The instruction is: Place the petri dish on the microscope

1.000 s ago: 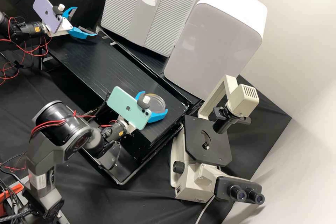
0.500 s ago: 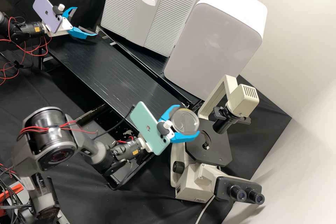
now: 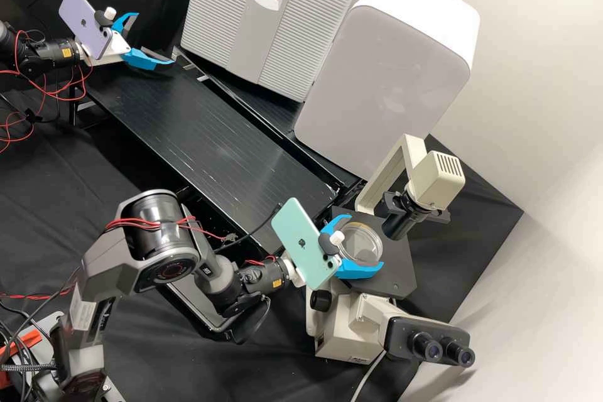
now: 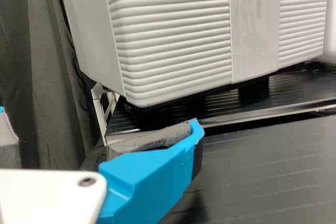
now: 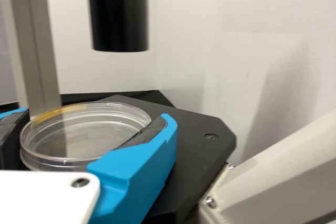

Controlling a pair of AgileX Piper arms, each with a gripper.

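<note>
The dish (image 3: 359,247) is at the microscope (image 3: 355,320), over the black stage (image 3: 401,264) and beneath the lamp tube (image 3: 399,224); the right gripper (image 3: 365,242) grasps it by its sides, one blue finger along either side; whether its base touches the stage, I cannot tell. In the right wrist view the dish looks clear and roughly level, with an amber patch along part of its rim; the tube's lower end stands above and apart from it.

The left gripper (image 3: 155,38) is well apart from the microscope, near the far end of the bench (image 3: 188,119); it is released, its fingers spread with nothing between them.

The green phone (image 3: 298,242) is mounted on the right arm, near the microscope; the purple phone (image 3: 85,22) is on the left arm, well away from it; the smooth white box (image 3: 377,81) stands just behind the microscope; the ridged box (image 3: 217,19) is farther off from it.
</note>
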